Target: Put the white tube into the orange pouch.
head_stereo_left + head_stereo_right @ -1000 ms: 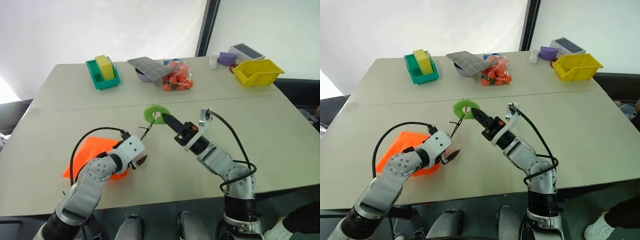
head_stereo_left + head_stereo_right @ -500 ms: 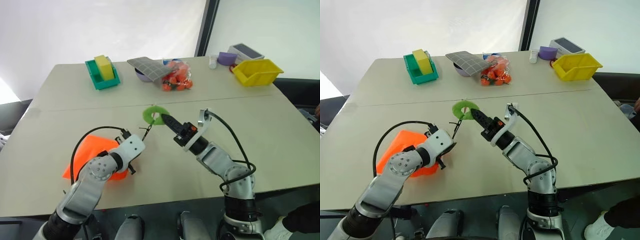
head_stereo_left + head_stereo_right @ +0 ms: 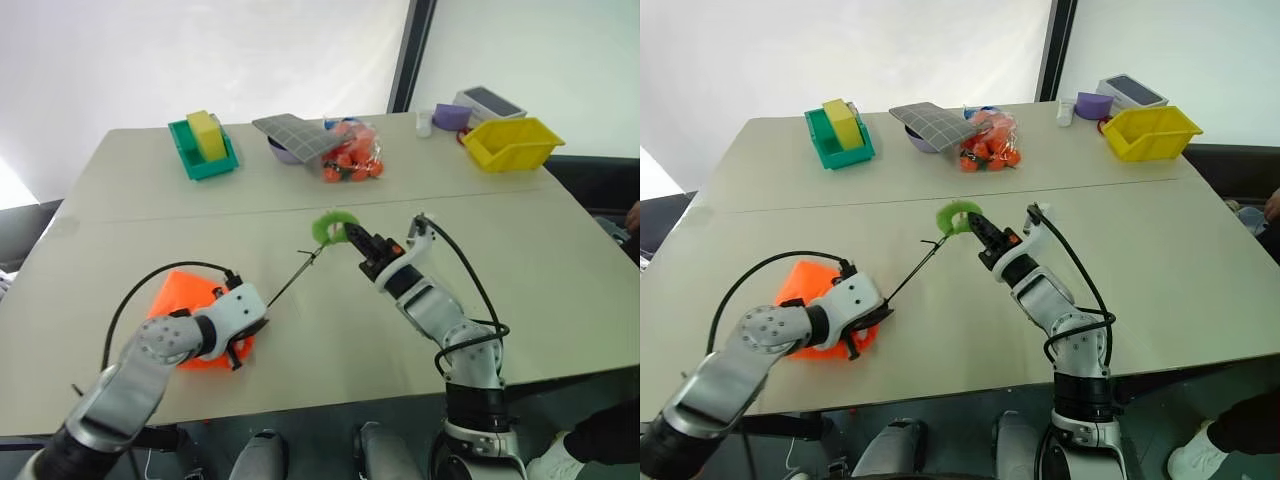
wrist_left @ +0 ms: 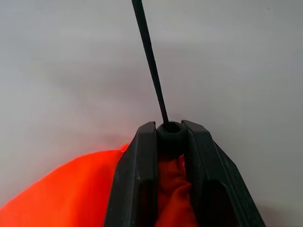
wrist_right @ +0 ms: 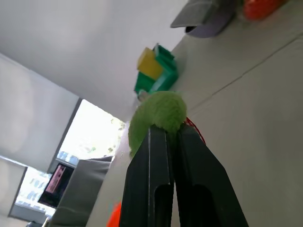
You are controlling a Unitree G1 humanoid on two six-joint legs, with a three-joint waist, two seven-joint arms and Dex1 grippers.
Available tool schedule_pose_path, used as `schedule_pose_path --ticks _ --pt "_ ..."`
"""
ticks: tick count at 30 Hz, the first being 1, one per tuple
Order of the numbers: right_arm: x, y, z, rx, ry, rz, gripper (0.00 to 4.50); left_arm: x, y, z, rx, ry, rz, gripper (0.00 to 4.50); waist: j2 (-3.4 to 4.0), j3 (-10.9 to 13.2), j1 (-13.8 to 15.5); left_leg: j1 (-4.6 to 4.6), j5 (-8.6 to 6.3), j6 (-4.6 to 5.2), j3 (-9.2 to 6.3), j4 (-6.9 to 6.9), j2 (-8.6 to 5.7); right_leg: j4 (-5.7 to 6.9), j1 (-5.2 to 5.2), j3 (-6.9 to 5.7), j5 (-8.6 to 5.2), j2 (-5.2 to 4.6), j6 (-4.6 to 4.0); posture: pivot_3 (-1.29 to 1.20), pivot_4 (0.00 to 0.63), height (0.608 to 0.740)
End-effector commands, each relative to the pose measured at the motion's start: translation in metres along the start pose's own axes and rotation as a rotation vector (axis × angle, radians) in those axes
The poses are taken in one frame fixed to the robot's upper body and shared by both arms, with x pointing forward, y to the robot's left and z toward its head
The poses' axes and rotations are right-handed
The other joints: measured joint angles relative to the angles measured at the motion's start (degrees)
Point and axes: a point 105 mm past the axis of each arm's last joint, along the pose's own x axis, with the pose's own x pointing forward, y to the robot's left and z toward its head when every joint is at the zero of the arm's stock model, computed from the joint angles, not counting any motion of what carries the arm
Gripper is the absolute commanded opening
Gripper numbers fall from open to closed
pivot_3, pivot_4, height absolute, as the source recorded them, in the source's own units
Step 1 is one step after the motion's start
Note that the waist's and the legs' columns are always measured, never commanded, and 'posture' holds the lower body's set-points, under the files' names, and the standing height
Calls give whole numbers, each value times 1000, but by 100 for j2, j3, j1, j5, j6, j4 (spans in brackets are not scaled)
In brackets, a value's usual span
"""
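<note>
Left gripper [image 4: 169,135] sits low near the table's [image 3: 560,250] near-left corner, arm bent across, fingers [image 4: 142,161] clamped on the black stopper [image 4: 170,132] at the pouch's [image 3: 185,310] mouth. Right arm reaches forward over the table's middle, wrist about level, right gripper [image 5: 165,135] pinched tight on the green ring [image 3: 333,227]. The cord [image 3: 290,280] runs straight between the two grippers.

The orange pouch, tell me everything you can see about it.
The orange pouch is bright neon-orange soft fabric, lying crumpled on the table's near left part. The left gripper is shut on the dark toggle at its gathered mouth. A dark cord runs taut from there to a green ring, which the right gripper pinches shut.
</note>
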Motion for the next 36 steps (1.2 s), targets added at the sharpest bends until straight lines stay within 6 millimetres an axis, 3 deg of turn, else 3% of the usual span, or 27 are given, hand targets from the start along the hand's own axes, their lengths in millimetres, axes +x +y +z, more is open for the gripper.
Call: schedule_pose_path --ticks 1,6,8,11,15,19,22,26,31,36 --pt "2 1 23 -30 -93 -21 0 -14 2 -11 8 41 -35 250 2 0 -7 0 0 0 0 0 0 0 -1 0 0 0 0 0 150 740" --pt "6 -5 15 -79 -46 -58 0 -16 1 -12 5 29 -40 250 6 -1 -2 1 0 0 1 0 1 0 0 0 0 0 -1 0 150 740" --pt "7 -5 6 -125 6 -60 0 -15 -6 -1 -81 -49 -79 250 10 -1 -1 1 0 0 1 0 1 -1 0 0 0 0 -1 0 150 740" --pt "7 0 -1 -156 58 -27 1041 -16 -10 13 -128 -144 -102 1712 7 -2 0 -2 0 0 2 0 1 -2 1 0 1 -1 -1 0 150 740" --pt "4 -10 -5 -289 99 -74 2876 -26 -2 28 -222 -278 -90 3540 5 -3 4 -1 0 0 1 1 1 -1 1 0 4 -1 -6 0 150 740" --pt "-2 -19 -5 -471 132 -72 2876 -43 15 36 -355 -411 -48 3540 3 -5 3 0 0 0 2 4 0 -2 4 -1 0 -1 0 0 150 740" --pt "-9 -21 0 -580 125 -39 2876 -56 35 27 -417 -442 50 3540 3 -5 2 0 0 0 2 4 1 -2 4 -2 -1 -1 2 0 150 740" --pt "-20 -24 12 -730 113 28 2876 -70 70 -15 -468 -383 297 3540 3 -5 2 5 0 0 5 4 0 -2 7 -1 -1 0 3 0 150 740" --pt "-40 -33 19 -942 168 133 2876 -86 87 -64 -548 -341 533 3540 -3 -8 27 3 0 0 7 5 -1 -10 11 0 -4 -4 7 0 150 740" --pt "-51 -36 22 -946 204 202 2876 -92 88 -82 -604 -344 627 3540 -16 -12 42 2 -1 -1 8 7 0 -12 12 -1 -4 -6 7 0 150 740"
